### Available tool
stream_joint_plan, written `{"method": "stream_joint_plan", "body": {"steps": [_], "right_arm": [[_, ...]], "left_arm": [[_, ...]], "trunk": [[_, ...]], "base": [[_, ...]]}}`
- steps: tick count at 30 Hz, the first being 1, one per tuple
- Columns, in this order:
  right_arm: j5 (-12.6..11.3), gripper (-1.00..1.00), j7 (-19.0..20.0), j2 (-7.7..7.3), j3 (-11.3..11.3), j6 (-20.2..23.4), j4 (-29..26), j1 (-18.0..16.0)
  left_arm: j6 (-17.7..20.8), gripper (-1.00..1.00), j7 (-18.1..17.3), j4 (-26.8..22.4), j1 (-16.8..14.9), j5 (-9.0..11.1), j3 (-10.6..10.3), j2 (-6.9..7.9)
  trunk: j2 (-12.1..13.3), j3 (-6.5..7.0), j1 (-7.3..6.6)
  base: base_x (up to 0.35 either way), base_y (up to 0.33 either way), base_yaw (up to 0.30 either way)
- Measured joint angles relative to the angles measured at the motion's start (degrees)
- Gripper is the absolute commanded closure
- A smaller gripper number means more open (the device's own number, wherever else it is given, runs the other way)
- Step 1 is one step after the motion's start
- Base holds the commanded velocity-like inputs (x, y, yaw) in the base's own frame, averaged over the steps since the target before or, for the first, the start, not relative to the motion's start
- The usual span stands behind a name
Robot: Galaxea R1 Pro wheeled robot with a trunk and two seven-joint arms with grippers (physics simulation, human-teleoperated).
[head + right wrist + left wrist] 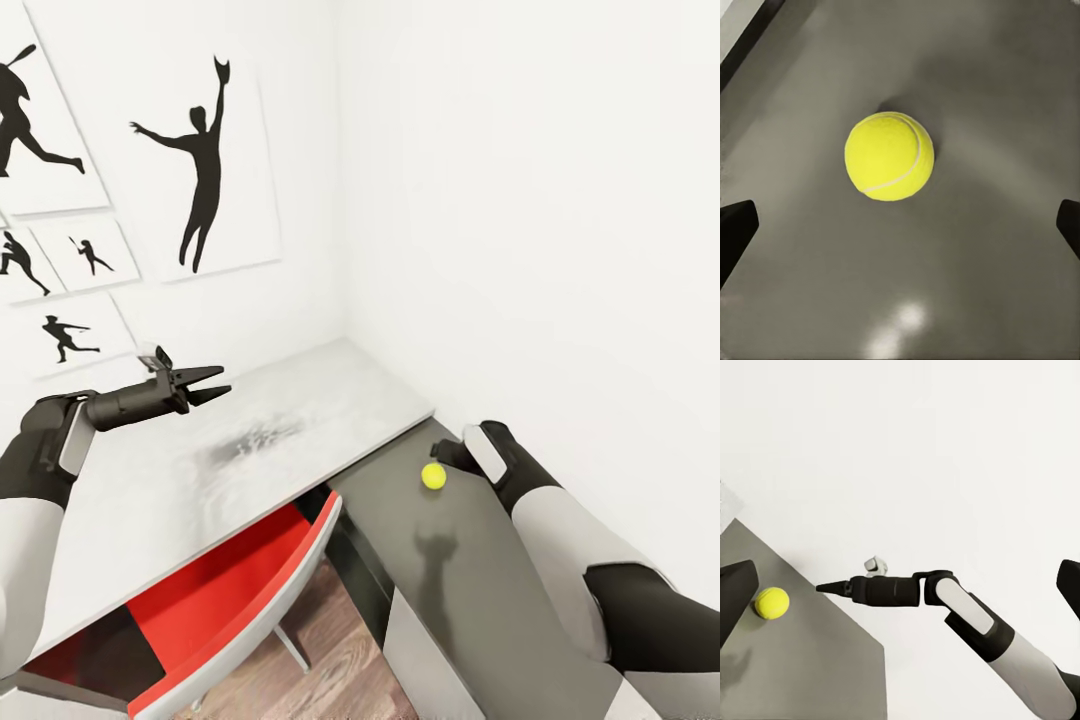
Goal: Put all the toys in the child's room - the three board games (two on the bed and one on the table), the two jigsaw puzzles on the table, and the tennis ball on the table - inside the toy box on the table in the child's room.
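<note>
The tennis ball [433, 476] is small and yellow-green, and it rests on the table's lower dark grey wing [480, 590] close to the white wall. My right gripper [442, 460] hangs just above it, open. In the right wrist view the ball [889, 156] lies between the widely spread fingertips [736, 229], untouched. My left gripper [208, 384] is open and empty, held over the pale grey table top [300, 420]. From the left wrist view I see the ball [772, 602] beside the right gripper [825, 586]. The toy box, board games, jigsaw puzzles and bed are out of view.
A red chair [240, 580] is tucked under the table where the pale top meets the dark wing. White walls close off the corner behind the table. Black sports-silhouette pictures [200, 170] hang on the left wall. Wood-plank floor [330, 670] shows below the chair.
</note>
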Motion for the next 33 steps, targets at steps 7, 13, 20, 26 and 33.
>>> {"method": "stream_joint_plan", "body": {"steps": [7,13,20,26,33], "right_arm": [[0.07,-1.00,0.05,0.31,0.03,-0.06,-0.09,-0.79],[0.08,-1.00,0.07,0.29,0.06,-0.02,-0.10,-0.91],[0.09,-1.00,0.08,0.26,0.07,-0.07,-0.08,-0.93],[0.19,-1.00,0.08,0.26,0.07,-0.14,-0.10,-0.94],[0.20,-1.00,0.08,0.31,0.07,-0.21,-0.22,-0.94]], "left_arm": [[0.00,-1.00,-0.07,0.00,0.00,-0.07,0.08,0.11],[0.00,-1.00,-0.11,0.00,0.00,-0.07,0.09,0.12],[0.00,-1.00,-0.13,0.00,0.00,-0.06,0.17,0.12],[-0.01,-1.00,-0.20,0.00,0.00,-0.07,0.18,0.44],[-0.01,-1.00,-0.27,0.00,0.00,0.11,0.67,1.60]], "trunk": [[0.00,-0.66,0.00],[0.00,-1.22,0.00],[0.00,-1.87,0.00],[0.00,-2.44,0.00],[-0.01,-3.09,0.00]], "base": [[0.000,0.000,0.000],[0.000,0.000,0.000],[0.000,0.000,0.000],[0.000,0.000,0.000],[0.000,0.000,0.000]]}}
